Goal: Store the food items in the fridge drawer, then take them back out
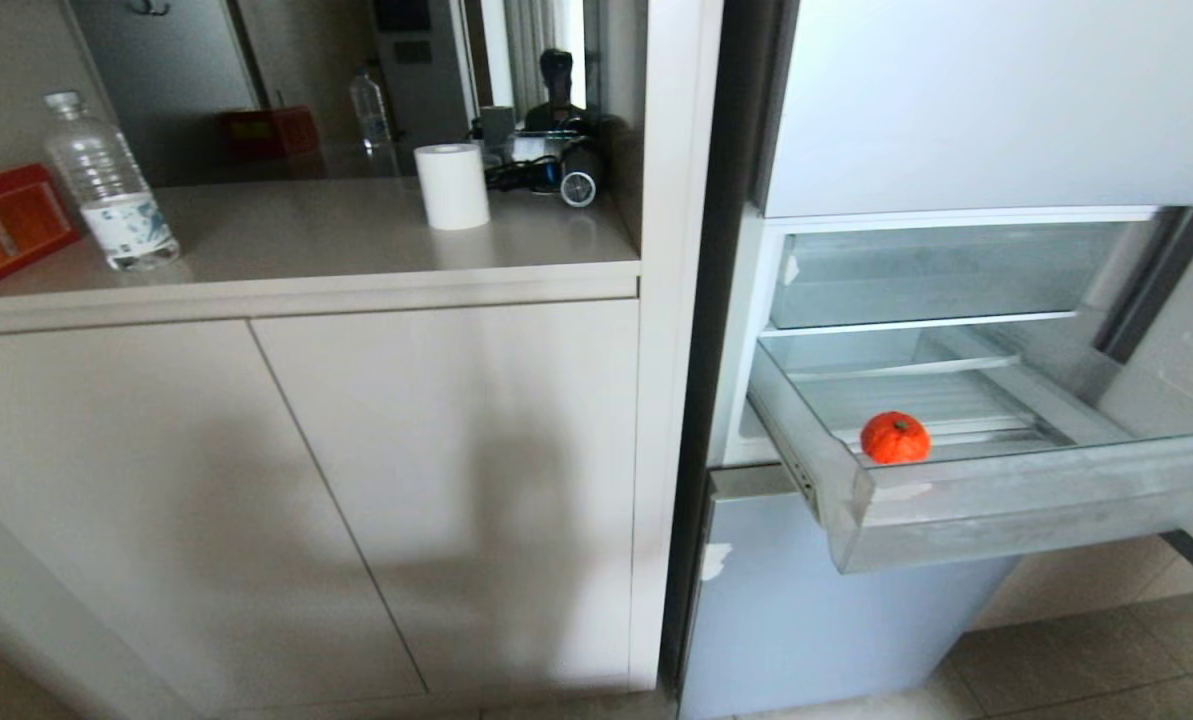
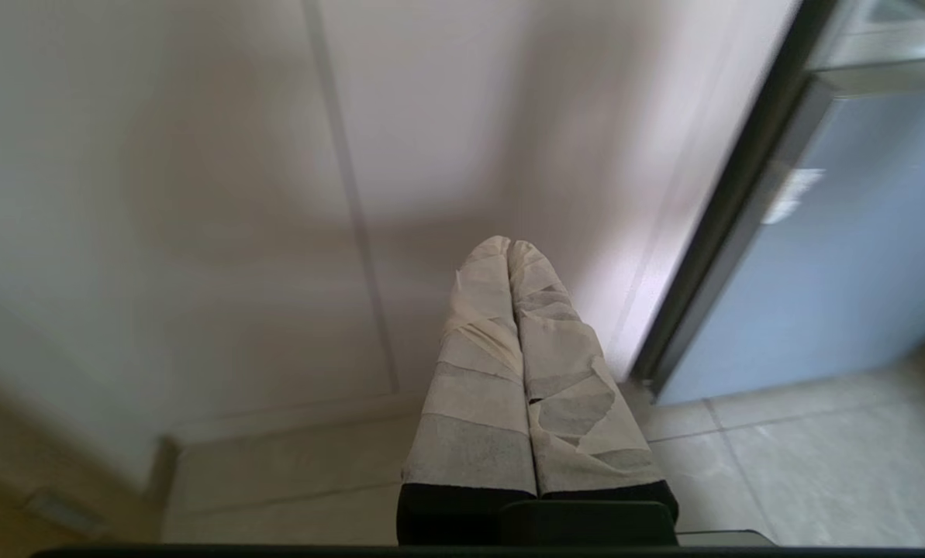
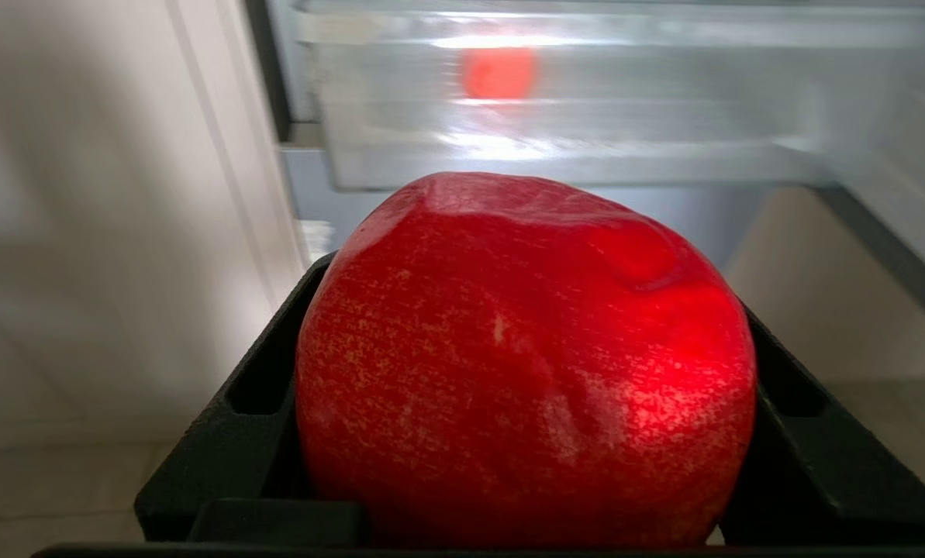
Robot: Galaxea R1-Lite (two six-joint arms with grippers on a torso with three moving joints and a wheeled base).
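Red apple point(image 3: 524, 364) between right gripper point(image 3: 524, 434) jaws; no writing legible

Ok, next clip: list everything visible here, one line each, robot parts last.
tangerine: 1, orange-red, in the pulled-out fridge drawer
fridge drawer: 1, clear, slid out of the open fridge
apple: 1, red, held in the right gripper
water bottle: 1, clear, on the counter
red box: 1, red, on the counter beside the bottle
paper roll: 1, white, upright on the counter
cabinet doors: 2, beige, below the counter
left gripper: 1, taped white, shut, facing the cabinet
right gripper: 1, black, below the drawer
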